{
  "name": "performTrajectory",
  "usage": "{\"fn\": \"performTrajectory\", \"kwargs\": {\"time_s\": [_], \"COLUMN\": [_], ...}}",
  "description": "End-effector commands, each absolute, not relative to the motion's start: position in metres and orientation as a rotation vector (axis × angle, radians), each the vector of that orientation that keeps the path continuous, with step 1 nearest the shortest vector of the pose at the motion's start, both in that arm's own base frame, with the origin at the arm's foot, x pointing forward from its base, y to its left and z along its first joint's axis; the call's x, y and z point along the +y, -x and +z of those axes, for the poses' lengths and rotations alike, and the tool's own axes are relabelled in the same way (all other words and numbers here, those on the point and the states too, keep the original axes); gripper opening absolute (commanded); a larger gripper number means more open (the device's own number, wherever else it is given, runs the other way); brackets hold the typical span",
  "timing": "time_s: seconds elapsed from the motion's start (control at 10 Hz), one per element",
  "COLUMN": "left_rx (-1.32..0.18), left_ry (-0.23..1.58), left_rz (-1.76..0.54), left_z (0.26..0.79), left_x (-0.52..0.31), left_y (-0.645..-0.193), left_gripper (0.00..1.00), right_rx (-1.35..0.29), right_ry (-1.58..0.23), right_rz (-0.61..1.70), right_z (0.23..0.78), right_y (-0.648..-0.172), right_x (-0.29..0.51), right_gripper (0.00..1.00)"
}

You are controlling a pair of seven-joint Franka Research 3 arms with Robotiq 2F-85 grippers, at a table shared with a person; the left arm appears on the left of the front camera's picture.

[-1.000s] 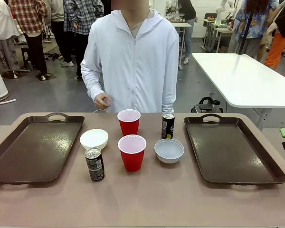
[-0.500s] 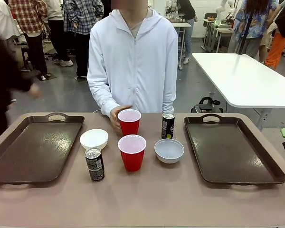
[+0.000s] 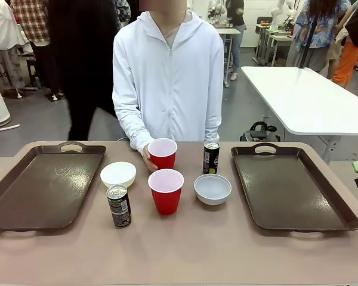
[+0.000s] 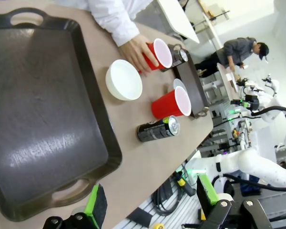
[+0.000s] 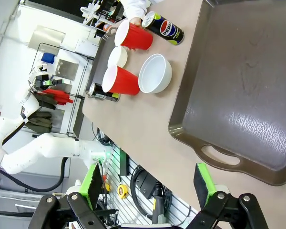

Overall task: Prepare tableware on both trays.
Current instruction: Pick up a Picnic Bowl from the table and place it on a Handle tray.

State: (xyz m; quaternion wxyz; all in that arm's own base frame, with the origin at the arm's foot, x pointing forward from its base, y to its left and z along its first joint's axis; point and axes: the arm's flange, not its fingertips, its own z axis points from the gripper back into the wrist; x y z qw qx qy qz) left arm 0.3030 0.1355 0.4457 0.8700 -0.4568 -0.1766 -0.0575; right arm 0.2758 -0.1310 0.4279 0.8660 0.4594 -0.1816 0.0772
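Six pcs of tableware are grouped on the counter [image 3: 185, 250] btwn the two trays. The far red cup [image 3: 162, 153] is gripped at its side by the person's hand [image 3: 148, 158]; the near red cup [image 3: 166, 190] is set upright just in front of it. The white bowl [image 3: 118, 174] is placed to the robot's left of the cups, w/ the near can [image 3: 119, 205] just in front of it. The grey bowl [image 3: 212, 188] is set to the right, w/ the far can [image 3: 211, 157] just behind. The left tray [image 3: 42, 186] and right tray [image 3: 289, 186] are laid at the counter's ends. The left jaws are spread wide, clear of the left tray's near handle; the right jaws are held equally wide, nothing btwn them, by the right tray's near handle.
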Motion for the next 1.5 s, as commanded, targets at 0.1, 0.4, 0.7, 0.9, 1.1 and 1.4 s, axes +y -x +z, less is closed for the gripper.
{"fn": "performTrajectory", "kwargs": {"time_s": [0.1, 0.4, 0.7, 0.9, 1.1, 1.4], "left_rx": [-0.375, -0.375, -0.375, -0.375, -0.375, -0.375], "left_ry": [0.962, 0.962, 0.962, 0.962, 0.962, 0.962], "left_rz": [-0.118, -0.118, -0.118, -0.118, -0.118, -0.118], "left_z": [0.446, 0.446, 0.446, 0.446, 0.446, 0.446], "left_x": [0.137, 0.137, 0.137, 0.137, 0.137, 0.137], "left_y": [-0.302, -0.302, -0.302, -0.302, -0.302, -0.302], "left_gripper": [1.0, 1.0, 1.0, 1.0, 1.0, 1.0], "right_rx": [-0.38, -0.276, -0.16, -0.143, -0.109, -0.13], "right_ry": [-0.962, -0.699, -0.56, -0.502, -0.493, -0.502], "right_rz": [0.162, 0.068, 0.114, 0.064, 0.079, 0.093], "right_z": [0.428, 0.485, 0.532, 0.526, 0.51, 0.515], "right_y": [-0.276, -0.272, -0.288, -0.318, -0.344, -0.326], "right_x": [-0.131, -0.109, -0.067, -0.041, -0.015, -0.019], "right_gripper": [1.0, 1.0, 1.0, 1.0, 1.0, 1.0]}}
